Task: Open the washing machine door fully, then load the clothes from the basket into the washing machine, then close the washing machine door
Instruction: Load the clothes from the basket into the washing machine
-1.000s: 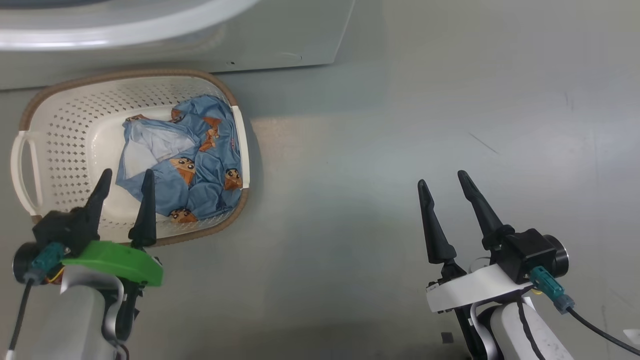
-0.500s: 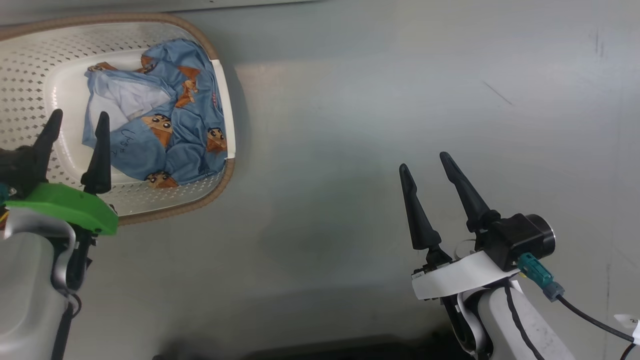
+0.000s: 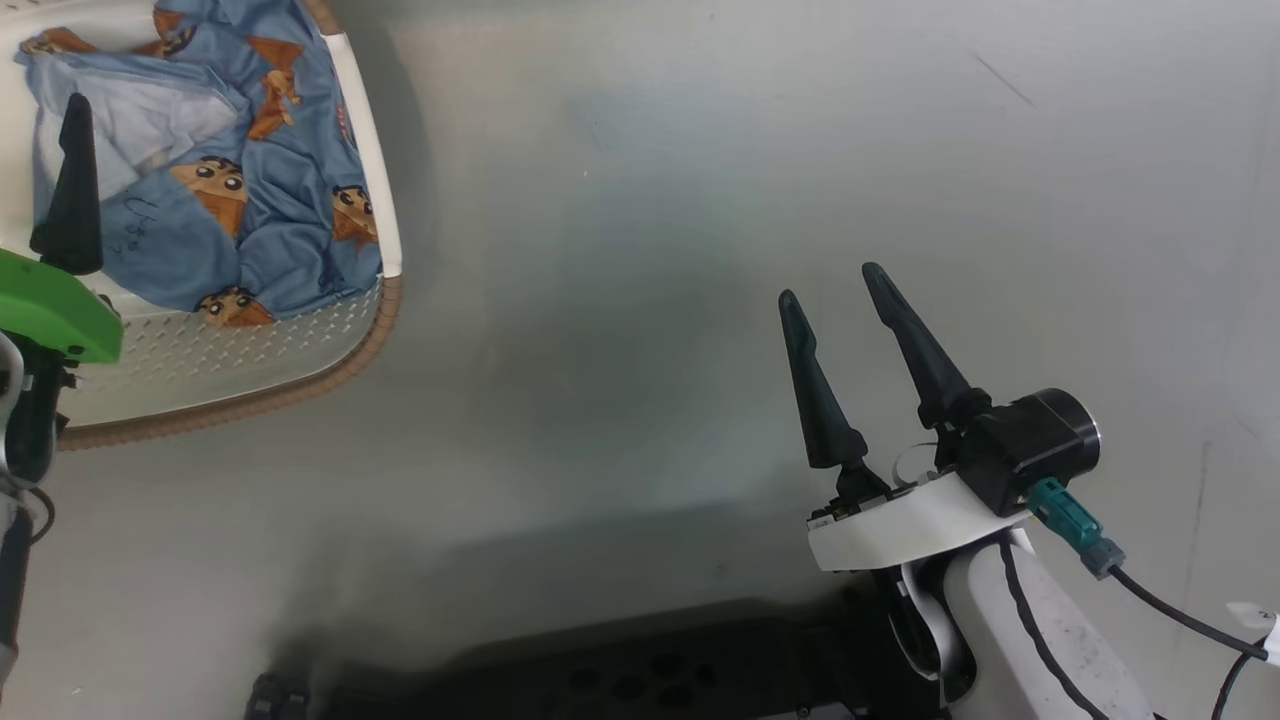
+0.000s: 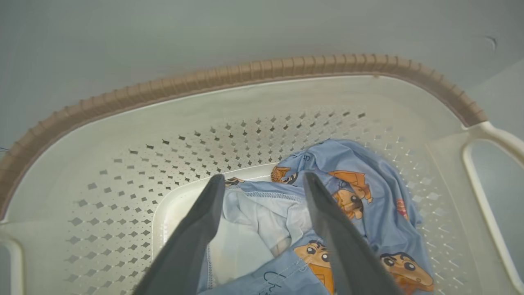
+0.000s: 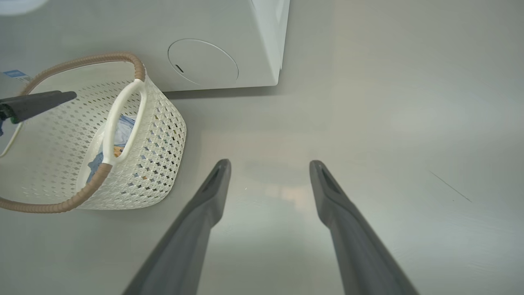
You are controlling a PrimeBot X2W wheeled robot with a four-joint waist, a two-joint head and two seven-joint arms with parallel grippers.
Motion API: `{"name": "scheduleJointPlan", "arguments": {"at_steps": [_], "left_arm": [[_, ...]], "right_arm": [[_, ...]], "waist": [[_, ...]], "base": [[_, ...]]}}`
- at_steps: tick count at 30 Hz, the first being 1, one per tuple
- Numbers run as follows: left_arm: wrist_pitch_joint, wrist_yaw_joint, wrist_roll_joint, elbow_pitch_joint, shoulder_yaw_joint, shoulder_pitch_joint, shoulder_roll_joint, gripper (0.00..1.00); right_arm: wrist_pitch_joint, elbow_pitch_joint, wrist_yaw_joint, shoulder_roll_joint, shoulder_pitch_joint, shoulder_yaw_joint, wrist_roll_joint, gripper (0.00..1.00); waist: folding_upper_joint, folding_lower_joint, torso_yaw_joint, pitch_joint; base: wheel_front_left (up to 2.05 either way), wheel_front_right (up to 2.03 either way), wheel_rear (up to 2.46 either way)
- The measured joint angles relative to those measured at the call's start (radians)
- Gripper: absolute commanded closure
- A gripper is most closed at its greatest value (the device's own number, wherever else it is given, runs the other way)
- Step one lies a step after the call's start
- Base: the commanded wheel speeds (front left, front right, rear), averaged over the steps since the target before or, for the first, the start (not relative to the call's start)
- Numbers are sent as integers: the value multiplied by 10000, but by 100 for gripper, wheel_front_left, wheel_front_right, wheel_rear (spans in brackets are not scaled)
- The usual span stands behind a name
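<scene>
While the clothes [image 4: 385, 221] lie crumpled in the bottom of the basket [image 4: 262, 71], they bunch toward its right end. They are light blue cloth printed with orange-brown cartoon faces. A patch of white lining is turned up on the left of the heap, a stitched hem runs across it, and a few dark handwritten marks sit near the hem. The basket is cream-white plastic with small diamond holes in its walls, a brown ribbed rim and a white loop handle [image 4: 491, 184] at each end. It stands on the grey floor [image 3: 650, 250] at the far left, just in front of the white washing machine [image 5: 245, 24], whose lower front shows a round cover [image 5: 202, 61] and a blue label [image 5: 14, 73]. Over the basket hangs the left gripper [image 4: 263, 177], its two dark fingers [image 4: 196, 233] spread wide and pointing down at the lining and the printed cloth. Nothing is pinched between them, and I cannot tell whether the tips touch the fabric. Well apart to the right, and nearer, the right gripper [image 3: 830, 282] sits over bare floor with its jaws just as wide and empty.
</scene>
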Motion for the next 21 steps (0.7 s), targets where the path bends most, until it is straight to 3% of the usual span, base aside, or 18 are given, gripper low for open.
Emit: {"name": "scheduleJointPlan", "arguments": {"at_steps": [9, 21], "left_arm": [[485, 0, -117, 500, -683, -475, 372, 0], [1152, 0, -251, 1352, -1383, -661, 616, 0]], "right_arm": [[0, -203, -21, 6, -346, 211, 282, 0], [0, -203, -186, 12, -378, 330, 625, 0]], "waist": [[0, 0, -256, 733], [0, -1, -520, 892]], "base": [[0, 0, 0], [0, 0, 0]]}}
